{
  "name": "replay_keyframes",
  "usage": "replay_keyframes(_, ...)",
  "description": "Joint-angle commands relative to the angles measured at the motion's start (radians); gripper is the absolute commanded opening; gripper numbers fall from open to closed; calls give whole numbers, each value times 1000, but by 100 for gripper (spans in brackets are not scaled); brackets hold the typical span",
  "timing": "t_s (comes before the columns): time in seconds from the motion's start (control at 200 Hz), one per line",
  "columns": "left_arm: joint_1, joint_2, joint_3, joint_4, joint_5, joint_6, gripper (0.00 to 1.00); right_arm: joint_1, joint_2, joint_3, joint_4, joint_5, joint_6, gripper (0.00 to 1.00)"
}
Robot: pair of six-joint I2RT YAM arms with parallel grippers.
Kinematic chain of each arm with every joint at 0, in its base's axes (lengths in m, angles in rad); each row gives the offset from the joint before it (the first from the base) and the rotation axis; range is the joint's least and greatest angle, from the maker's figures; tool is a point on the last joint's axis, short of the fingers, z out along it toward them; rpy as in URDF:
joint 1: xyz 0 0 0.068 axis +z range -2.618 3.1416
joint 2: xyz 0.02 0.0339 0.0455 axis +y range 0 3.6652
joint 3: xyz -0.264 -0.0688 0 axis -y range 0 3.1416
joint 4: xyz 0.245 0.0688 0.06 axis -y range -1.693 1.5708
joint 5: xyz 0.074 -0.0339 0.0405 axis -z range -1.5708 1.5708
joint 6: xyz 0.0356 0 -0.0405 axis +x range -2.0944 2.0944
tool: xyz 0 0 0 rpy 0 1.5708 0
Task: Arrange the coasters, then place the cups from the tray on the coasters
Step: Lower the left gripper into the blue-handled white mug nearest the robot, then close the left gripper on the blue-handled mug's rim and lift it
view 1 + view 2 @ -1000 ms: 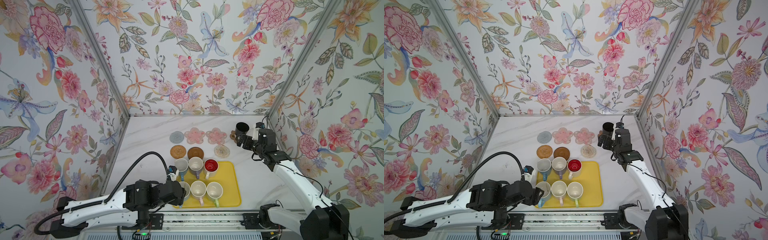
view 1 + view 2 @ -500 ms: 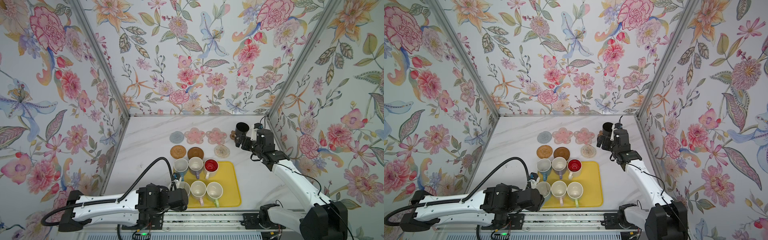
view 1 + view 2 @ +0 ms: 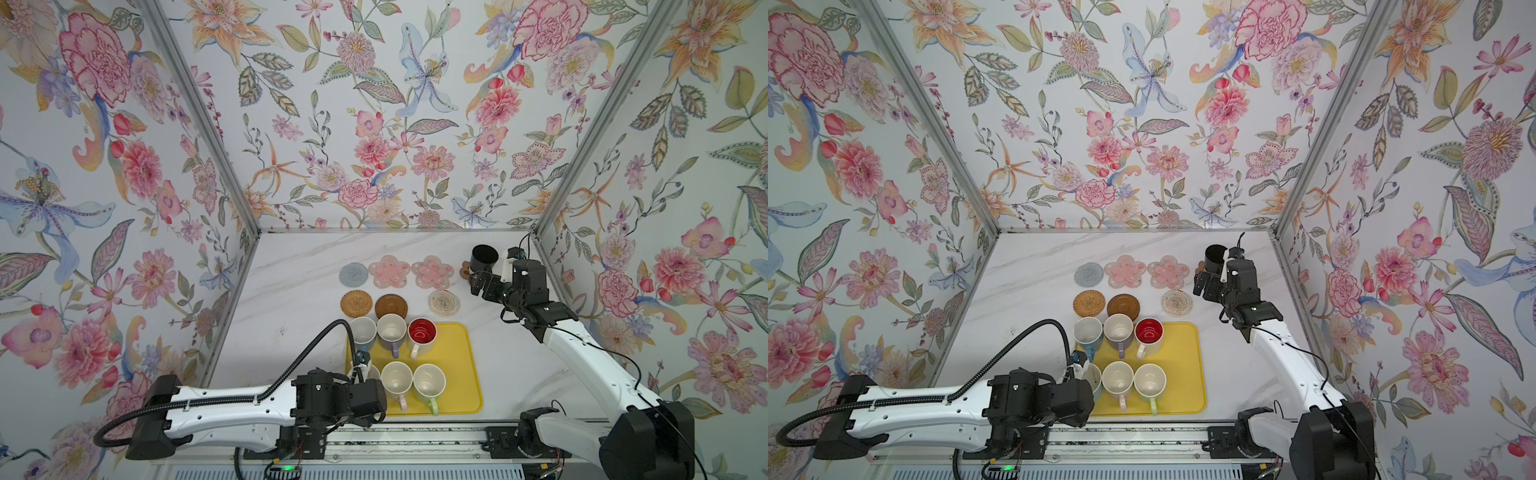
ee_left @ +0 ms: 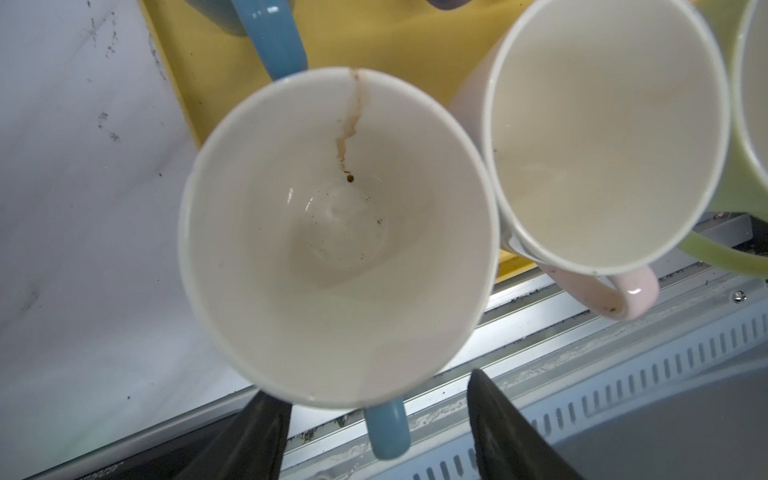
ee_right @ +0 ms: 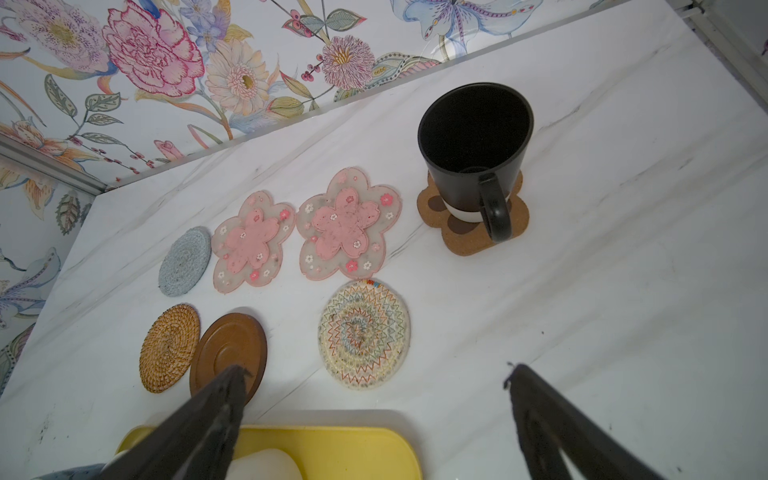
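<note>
Left wrist view is showing my left end effector [image 4: 374, 386] hanging partly open over the near blue cup [image 4: 332, 249]. Its two fingers [image 4: 249, 444] are standing either side of the blue handle without touching it, so nothing is being gripped. In both top views that cup is sitting at the near left corner of the yellow tray [image 3: 457, 374], low in the centre of the frame, mostly hidden under the wrist. To its right the pale pink cup [image 3: 397, 378] and the pale green cup [image 3: 429, 380] are standing in the same row. Just above them in the frame the far blue cup [image 3: 363, 330], the lilac cup [image 3: 391, 328] and the red-lined white cup [image 3: 422, 331] are lining the tray's far edge.

Higher in the frame, the coasters are lying on the surface [image 3: 299, 291] in two rows. The nearer row is holding the rattan coaster [image 3: 356, 304], the wooden disc [image 3: 391, 305] and the rope spiral [image 3: 444, 302]. The farther row is holding the grey-blue knit coaster [image 3: 354, 275], the left pink flower coaster [image 3: 389, 271] and the right pink flower coaster [image 3: 432, 272]. At the right end of that row the black cup [image 3: 484, 257] is standing upright on the paw coaster [image 5: 469, 245]. My right end effector [image 3: 478, 284] is hovering near it, clear of it, jaws spread wide and carrying nothing.
</note>
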Motion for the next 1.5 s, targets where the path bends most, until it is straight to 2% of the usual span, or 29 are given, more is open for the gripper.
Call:
replay_keyframes(0.0, -10, -10, -27, 0, 8, -5, 67, 8, 13, -15, 27, 7, 14, 99)
replay_keyframes(0.505, -6, 61, -54, 28, 12, -5, 58, 10, 6, -14, 18, 12, 7, 99)
replay_keyframes(0.841, 10, 42, -73, 21, -2, -21, 42, 9, 3, -13, 15, 15, 0, 99)
replay_keyframes(0.926, 9, 41, -73, 18, -11, -27, 32, 9, 3, -15, 17, 14, 0, 99)
replay_keyframes(1.126, 16, 59, -73, 34, -9, -17, 28, 10, 5, -16, 14, 15, -1, 99)
replay_keyframes(1.351, 15, 76, -62, 13, -21, -21, 10, 9, -1, -26, 16, 17, -2, 99)
replay_keyframes(1.496, 15, 63, -60, 0, -31, -31, 2, 10, 4, -27, 18, 18, -2, 99)
